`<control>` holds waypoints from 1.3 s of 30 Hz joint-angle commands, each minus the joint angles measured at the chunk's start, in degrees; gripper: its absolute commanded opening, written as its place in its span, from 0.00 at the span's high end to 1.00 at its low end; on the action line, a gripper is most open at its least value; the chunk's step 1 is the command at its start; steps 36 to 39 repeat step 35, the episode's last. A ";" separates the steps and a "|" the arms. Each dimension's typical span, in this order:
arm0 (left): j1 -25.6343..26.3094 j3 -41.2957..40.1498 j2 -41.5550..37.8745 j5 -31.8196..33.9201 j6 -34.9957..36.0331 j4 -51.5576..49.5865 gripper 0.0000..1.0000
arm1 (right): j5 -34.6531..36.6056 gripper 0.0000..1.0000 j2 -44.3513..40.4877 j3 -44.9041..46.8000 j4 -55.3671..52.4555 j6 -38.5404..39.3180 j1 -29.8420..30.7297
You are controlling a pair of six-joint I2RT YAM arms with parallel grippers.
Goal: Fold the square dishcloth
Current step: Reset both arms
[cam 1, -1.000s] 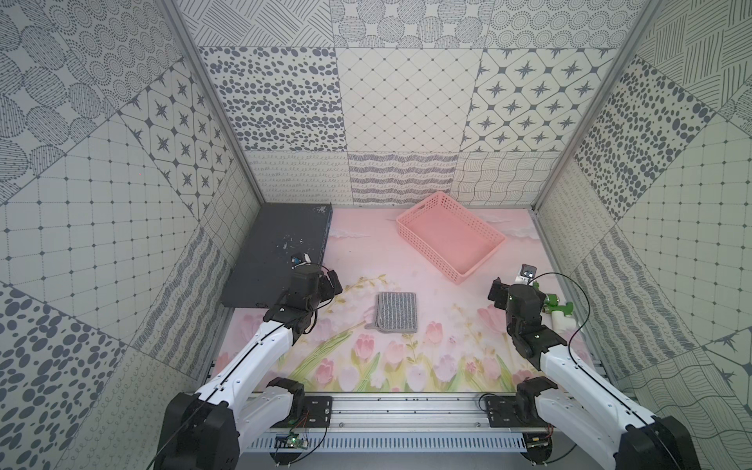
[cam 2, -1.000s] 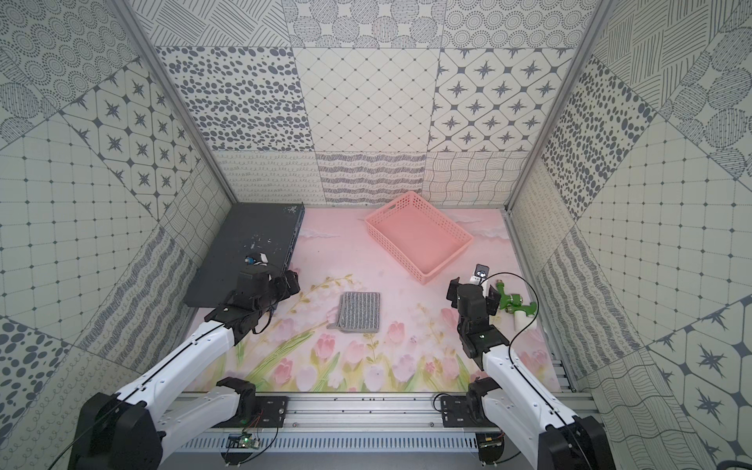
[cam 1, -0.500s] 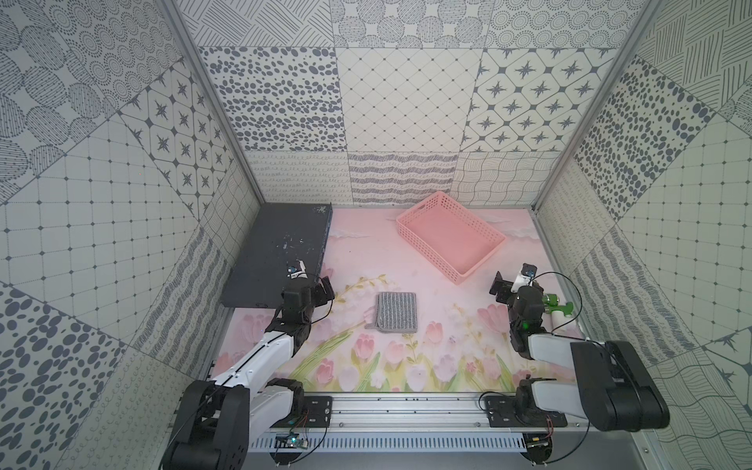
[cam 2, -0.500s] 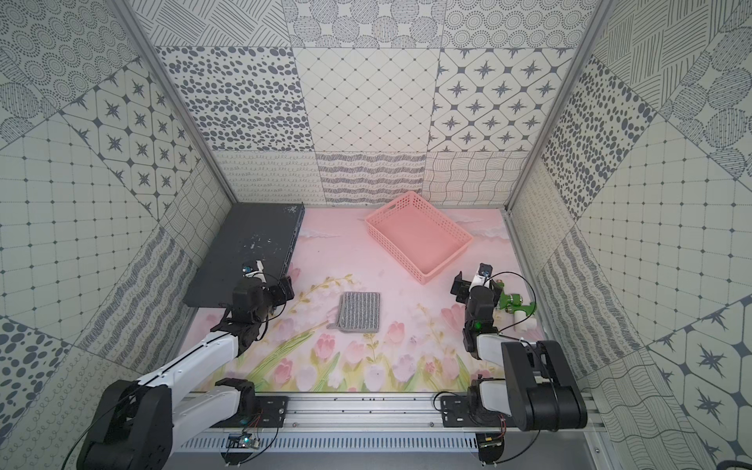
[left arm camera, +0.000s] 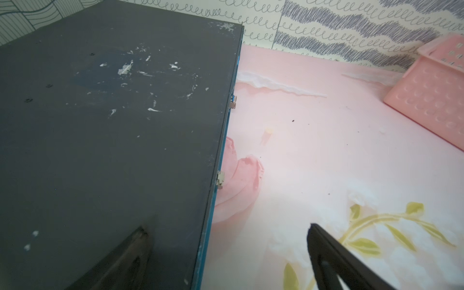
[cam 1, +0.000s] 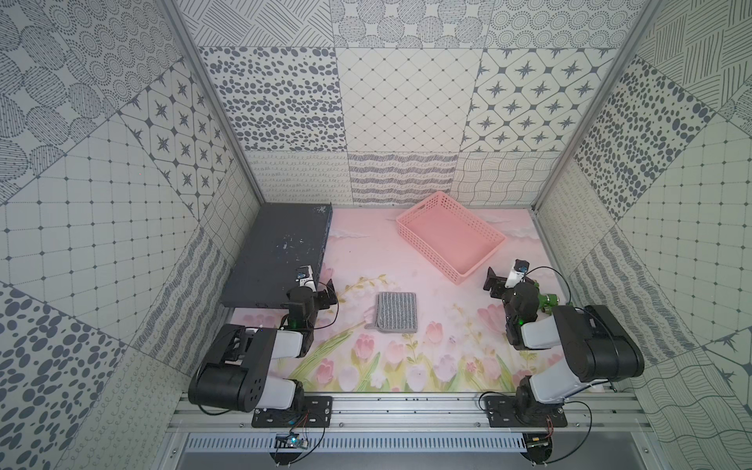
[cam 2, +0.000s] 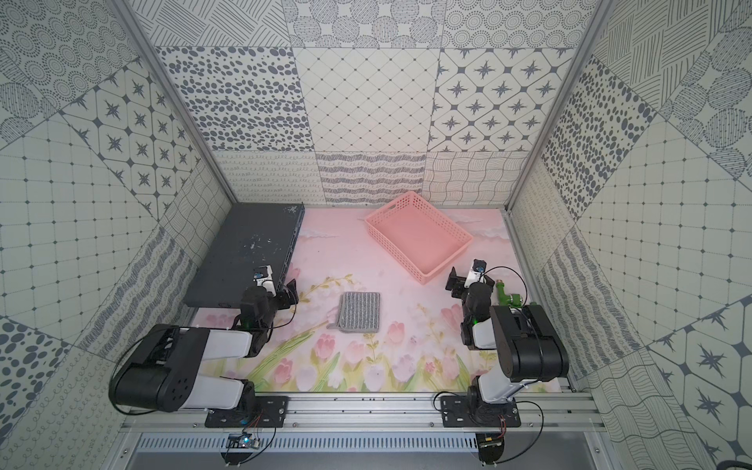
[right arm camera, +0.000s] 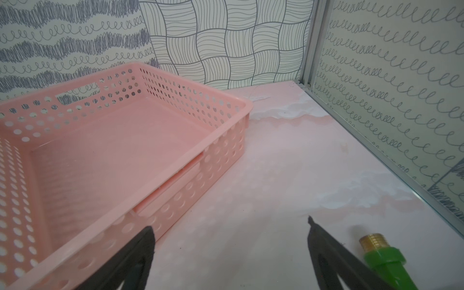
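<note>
The cloth (cam 1: 396, 311) is being left on the mat (cam 1: 366, 252), apparently folded already. The left gripper (left arm camera: 226, 228) and right gripper (right arm camera: 229, 224) are being held spread, empty, well apart from it; probably only checking is being required.

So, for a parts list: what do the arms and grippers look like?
Both arms, left arm and right arm, have white link shells between bulky black joints, on black base plates. Thin black cables loop by the wrists. Each wrist carries a small white camera block. The left gripper and right gripper have slim black tapered fingers.
</note>
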State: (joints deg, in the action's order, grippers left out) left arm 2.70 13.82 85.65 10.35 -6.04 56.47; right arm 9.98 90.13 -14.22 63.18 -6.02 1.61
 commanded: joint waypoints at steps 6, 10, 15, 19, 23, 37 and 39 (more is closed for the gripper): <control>-0.30 8.84 4.37 -11.16 4.73 -6.71 0.01 | 1.54 0.03 -0.13 -0.99 2.17 -0.57 -0.20; -0.79 9.13 4.91 -11.02 4.33 -5.78 0.01 | 1.62 0.03 -0.13 -1.00 2.16 -0.57 -0.20; -0.77 9.41 4.81 -10.00 3.93 -6.60 0.01 | 1.66 0.03 -0.13 -0.99 2.06 -0.57 -0.20; -0.79 9.36 4.87 -9.78 4.09 -6.36 0.01 | 1.62 0.03 -0.14 -1.02 2.04 -0.57 -0.20; -0.77 9.31 4.84 -9.75 4.02 -6.40 0.01 | 1.58 0.03 -0.13 -0.99 1.99 -0.57 -0.20; -0.77 9.46 4.80 -9.86 4.00 -6.45 0.01 | 2.15 0.03 -0.19 -1.25 1.60 -0.53 -0.02; -0.77 9.46 4.80 -9.86 4.00 -6.45 0.01 | 2.15 0.03 -0.19 -1.25 1.60 -0.53 -0.02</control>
